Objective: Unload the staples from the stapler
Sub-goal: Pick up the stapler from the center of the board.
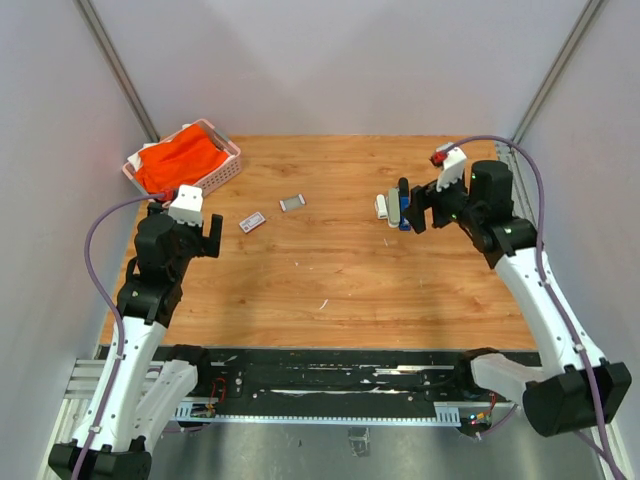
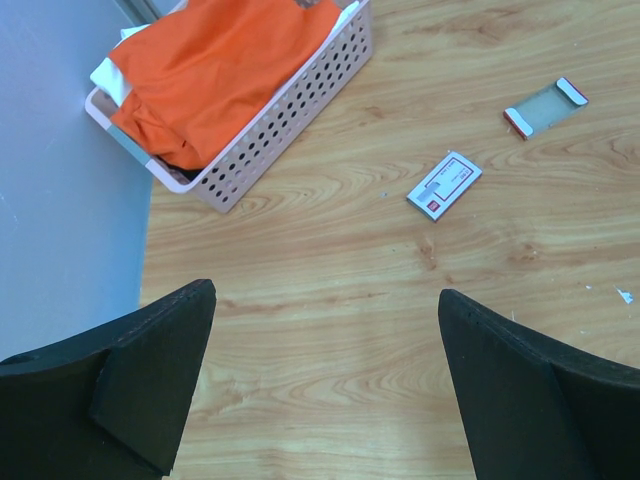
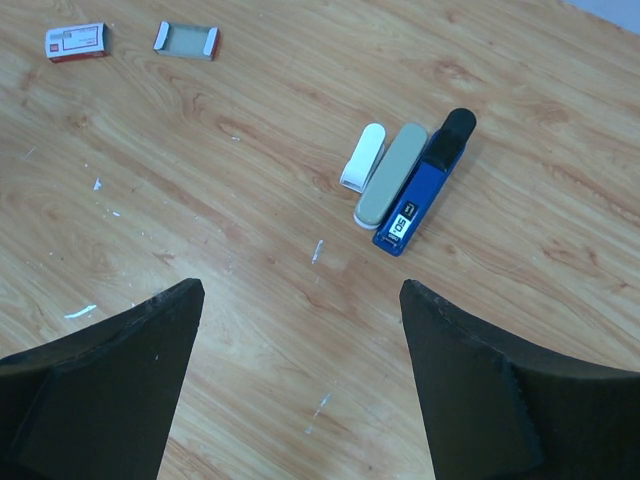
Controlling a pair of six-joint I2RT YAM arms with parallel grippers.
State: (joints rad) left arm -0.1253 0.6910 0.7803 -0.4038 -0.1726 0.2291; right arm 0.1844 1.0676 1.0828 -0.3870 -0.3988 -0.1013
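Lying flat near the far right edge of the bench [image 3: 200, 150], the blue stapler [image 3: 418, 190] rests against a grey bar [image 3: 390, 175], with a white piece [image 3: 362, 157] beside that. The right fingers [image 3: 480, 380] hover near it, spread wide and empty. The left fingers [image 2: 150, 370] are also spread and empty, near the basket [image 2: 290, 110] in the far left corner.

Top: high, whole table [image 1: 330, 280]; wrists: closer, downward, sharing box [image 2: 444, 185].
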